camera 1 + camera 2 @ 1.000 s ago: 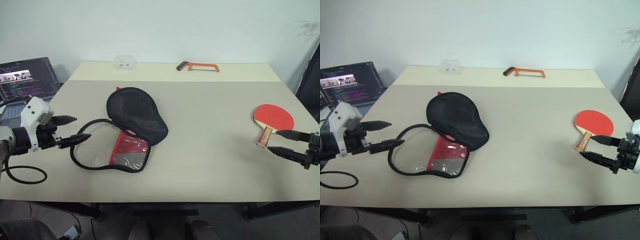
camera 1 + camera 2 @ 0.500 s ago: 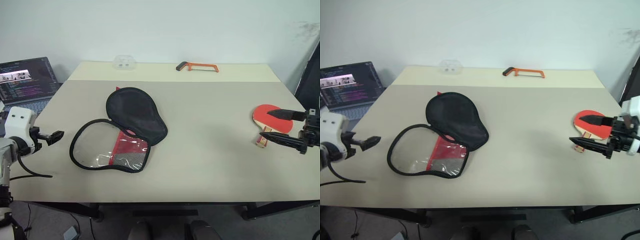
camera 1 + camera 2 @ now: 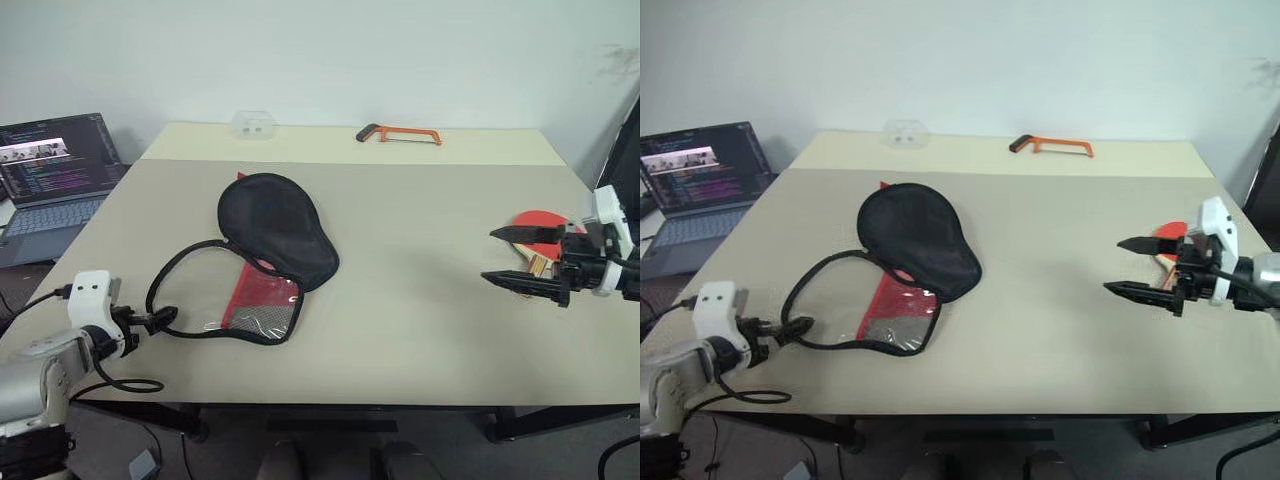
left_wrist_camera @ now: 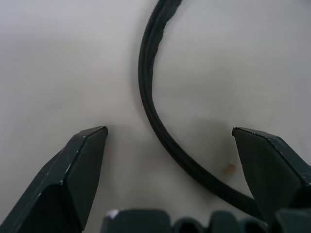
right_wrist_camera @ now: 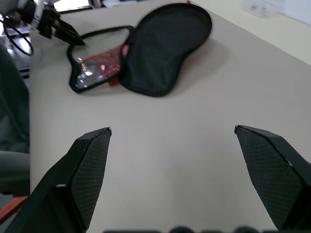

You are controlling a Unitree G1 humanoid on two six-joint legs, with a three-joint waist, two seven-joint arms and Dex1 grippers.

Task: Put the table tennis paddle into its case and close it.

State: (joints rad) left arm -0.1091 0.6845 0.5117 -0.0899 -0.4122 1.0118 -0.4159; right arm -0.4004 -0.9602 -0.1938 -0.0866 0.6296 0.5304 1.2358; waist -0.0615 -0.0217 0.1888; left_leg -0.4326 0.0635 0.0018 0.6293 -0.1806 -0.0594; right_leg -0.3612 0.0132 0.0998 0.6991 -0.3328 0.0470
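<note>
The case (image 3: pixel 278 230) lies open at the table's left of centre, black face up, with its red and clear flap (image 3: pixel 262 305) toward me. Its black zipper edging (image 4: pixel 149 92) loops out to the left. My left gripper (image 3: pixel 160 320) sits low at that loop; in the left wrist view it (image 4: pixel 170 131) is open, and the edging runs between the fingers (image 4: pixel 82 165) without being pinched. The table tennis paddle (image 3: pixel 537 219) lies at the right edge, red face up, partly hidden behind my right gripper (image 3: pixel 488 255), which hovers open and points left at the case (image 5: pixel 165 48).
An open laptop (image 3: pixel 55 160) stands off the table's left side. An orange-framed hacksaw (image 3: pixel 400 133) and a small clear plastic wad (image 3: pixel 252 123) lie on the far strip of the table (image 3: pixel 420 330). A black cable (image 3: pixel 120 385) hangs by my left arm.
My left gripper has dropped and rolled, ending low at the case's zipper loop. My right gripper has moved left and slightly up, past the paddle. Both stay open.
</note>
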